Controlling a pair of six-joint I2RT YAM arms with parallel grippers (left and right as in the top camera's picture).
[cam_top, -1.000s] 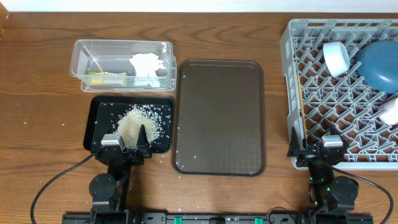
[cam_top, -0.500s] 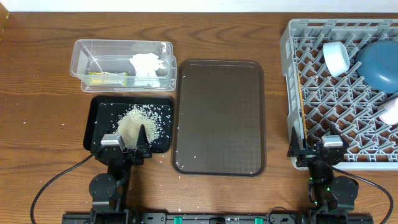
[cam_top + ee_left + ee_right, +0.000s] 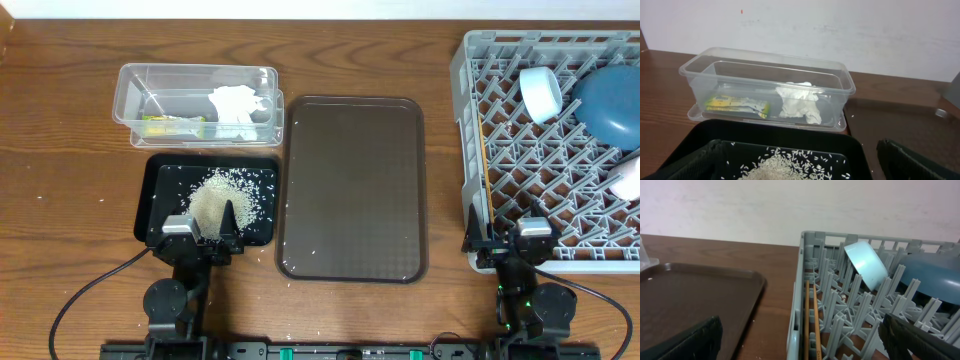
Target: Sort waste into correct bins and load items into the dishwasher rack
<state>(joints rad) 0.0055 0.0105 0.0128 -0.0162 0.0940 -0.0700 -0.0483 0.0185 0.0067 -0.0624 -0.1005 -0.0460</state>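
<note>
While both arms rest at the near edge of the bench, judge the sorting done: hold the left pincer (image 3: pixel 205 232) and right pincer (image 3: pixel 510 235) spread wide and empty, clear of the load. Clear tub (image 3: pixel 130 85): snack wrapper (image 3: pixel 172 125) beside tissue (image 3: pixel 238 108). Black tray (image 3: pixel 155 200): rice heap (image 3: pixel 222 195). Dishwasher rack (image 3: pixel 468 120): bowl (image 3: pixel 541 92), blue plate (image 3: pixel 608 100), chopsticks (image 3: pixel 487 165) along its left wall, one pale cup (image 3: pixel 628 180) at the frame's edge; a second cup shows

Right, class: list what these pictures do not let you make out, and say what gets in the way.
Overhead: one cup and blue plate are cut off by the right edge.
Left wrist: print on the wrapper is too small to read.
Right wrist: the chopsticks run off the bottom edge.
</note>
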